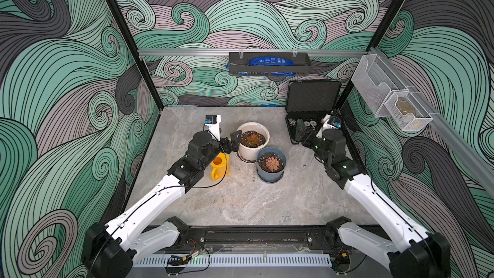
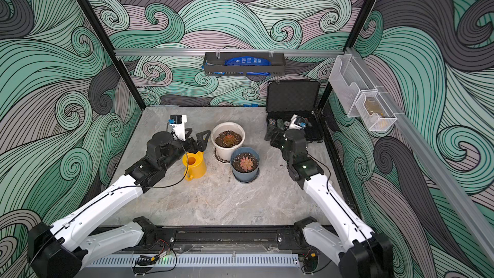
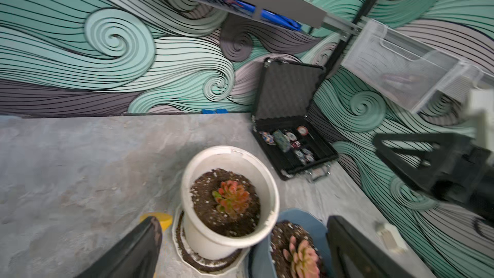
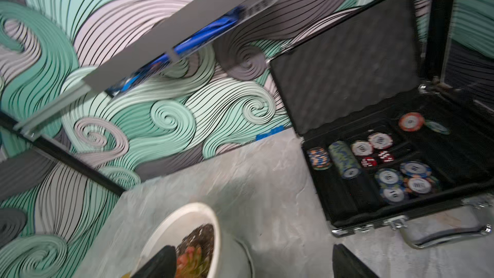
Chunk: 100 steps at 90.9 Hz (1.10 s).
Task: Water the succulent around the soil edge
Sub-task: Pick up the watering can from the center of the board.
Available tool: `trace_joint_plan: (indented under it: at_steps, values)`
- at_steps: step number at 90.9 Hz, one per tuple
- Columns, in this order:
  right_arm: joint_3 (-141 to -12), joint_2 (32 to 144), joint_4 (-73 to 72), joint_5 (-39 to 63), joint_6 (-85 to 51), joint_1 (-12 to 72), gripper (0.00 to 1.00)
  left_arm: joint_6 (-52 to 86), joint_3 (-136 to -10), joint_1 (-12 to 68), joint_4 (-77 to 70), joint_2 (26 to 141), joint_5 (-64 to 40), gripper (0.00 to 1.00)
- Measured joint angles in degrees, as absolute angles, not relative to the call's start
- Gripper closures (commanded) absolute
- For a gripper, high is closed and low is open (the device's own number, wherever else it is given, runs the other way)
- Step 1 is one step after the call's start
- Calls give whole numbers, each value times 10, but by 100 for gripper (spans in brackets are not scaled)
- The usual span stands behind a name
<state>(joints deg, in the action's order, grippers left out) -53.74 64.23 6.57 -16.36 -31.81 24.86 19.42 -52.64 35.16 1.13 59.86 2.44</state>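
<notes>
Blue-grey pot point(image 1: 271, 175) with the succulent point(image 1: 272, 164) stands on the desk point(image 1: 254, 201) beside the white pot point(image 1: 252, 151). Only top views show the yellow watering can point(image 2: 194, 166) whole. Left gripper point(image 1: 232, 140) and right gripper point(image 2: 272, 135) gape, empty.

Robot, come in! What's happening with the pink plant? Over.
Both claws open, empty. Left claw above the yellow watering can. Succulent unwatered. White pot stands close beside it.

Swirl-patterned walls point(image 1: 66, 76), grey marbled tabletop point(image 1: 240, 196), perhaps stone.
</notes>
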Motion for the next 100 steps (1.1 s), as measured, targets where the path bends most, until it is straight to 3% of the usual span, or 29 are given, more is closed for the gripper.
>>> trace_joint_plan:
  at_steps: [10,24,63,100]
  values:
    - [-608,711,109,-159,-295,305,6,195,-565,370,82,588,-4,1]
    - [-639,767,157,-129,-279,322,8,212,-597,380,204,563,-40,1]
    - [-591,780,168,-70,-270,324,16,229,-634,383,512,586,-157,1]
    - [-555,763,176,-57,-299,249,31,201,-664,383,683,605,-19,21]
